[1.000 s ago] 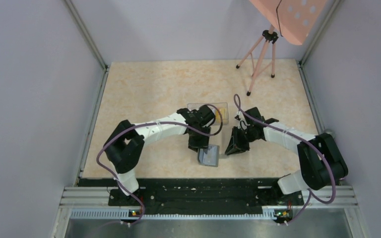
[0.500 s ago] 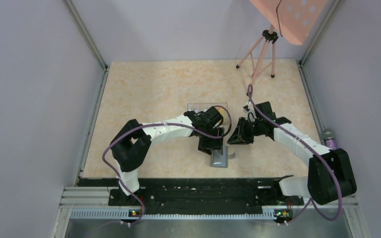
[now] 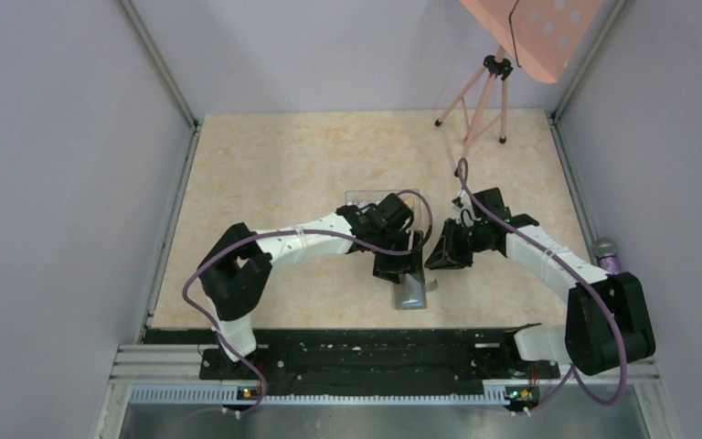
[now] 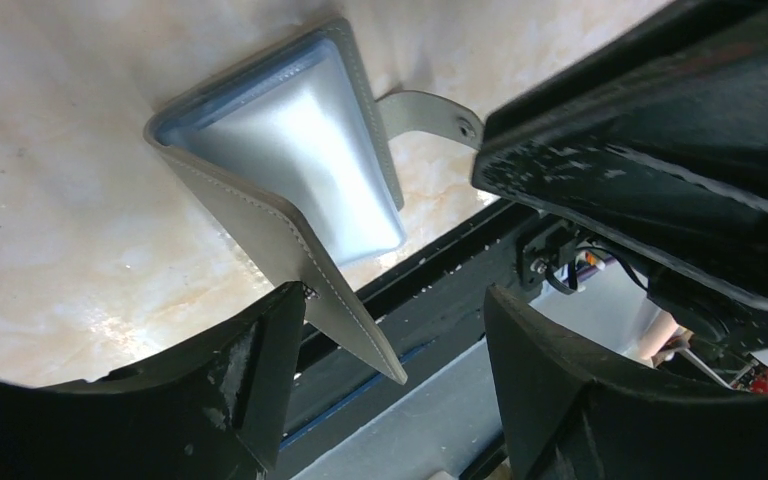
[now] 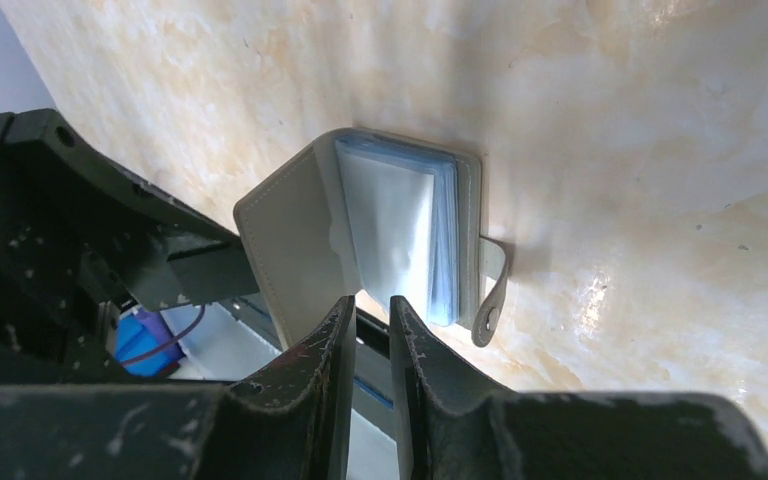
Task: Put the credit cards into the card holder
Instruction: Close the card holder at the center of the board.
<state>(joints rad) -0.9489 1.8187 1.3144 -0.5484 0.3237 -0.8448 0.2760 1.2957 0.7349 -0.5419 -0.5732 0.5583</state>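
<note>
The card holder is a grey wallet lying near the table's front edge, with its cover lifted and pale blue sleeves showing. In the left wrist view the card holder has its raised cover leaning against my left gripper's inner left finger, with the jaws wide apart. My left gripper hangs just above it. My right gripper is shut and empty, just right of the wallet. In the right wrist view the card holder lies just beyond my right gripper. The credit cards are hidden.
A clear plastic box stands behind my left wrist, mostly covered by it. A pink tripod stands at the back right. The wallet's snap tab sticks out on the table. The black base rail runs just in front of the wallet.
The wallet has shifted right along the front edge and its cover has come up. My left gripper moved right with it. My right gripper moved back and slightly right.
</note>
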